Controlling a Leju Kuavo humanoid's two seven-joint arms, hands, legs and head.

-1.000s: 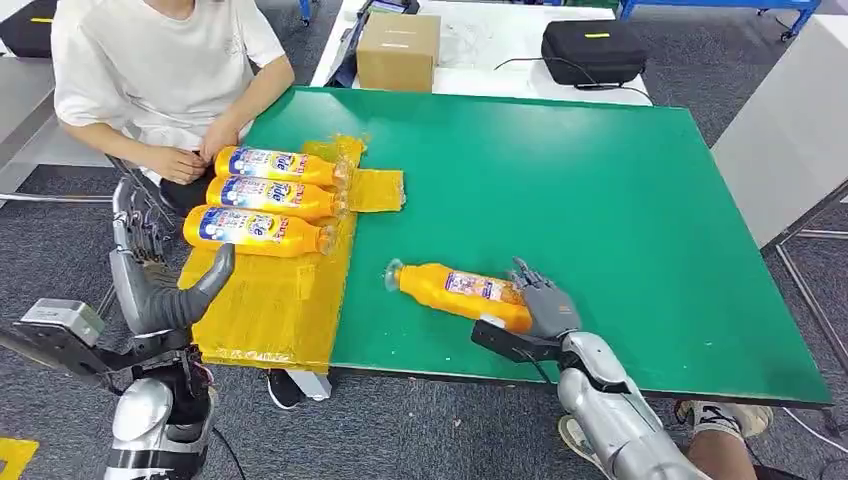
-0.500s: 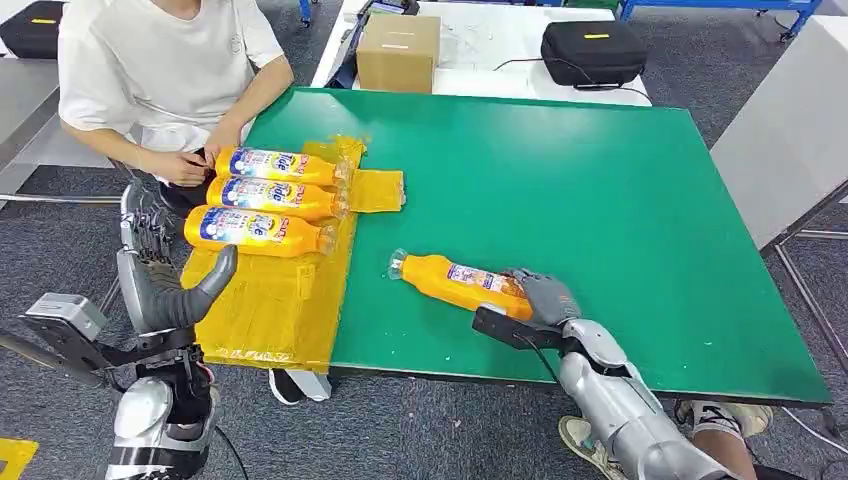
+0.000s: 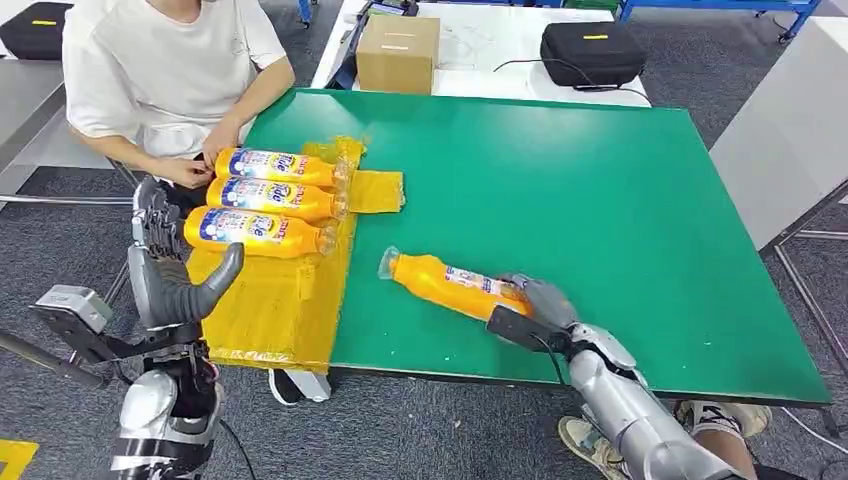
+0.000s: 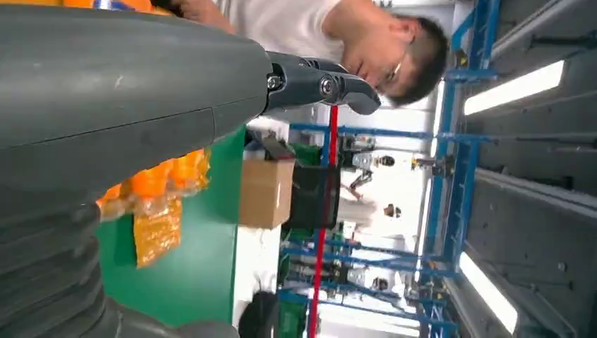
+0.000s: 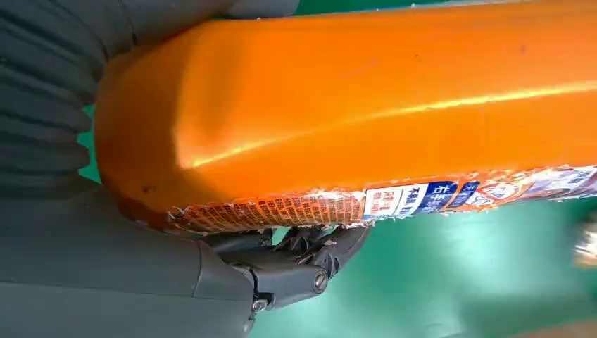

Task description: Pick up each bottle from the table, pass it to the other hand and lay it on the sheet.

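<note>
Right wrist view: our right hand (image 5: 141, 267) fingers (image 5: 310, 253) grasp the bottle (image 5: 366, 113) base; we judge it stiff, slick, probably heavy.

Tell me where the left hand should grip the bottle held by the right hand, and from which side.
Probably the bare neck end of the bottle, coming from the sheet side: right hand holds the base, cap end points toward the open left hand.

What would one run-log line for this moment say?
right hand: grips bottle on table | left hand: open | sheet: three bottles
</note>
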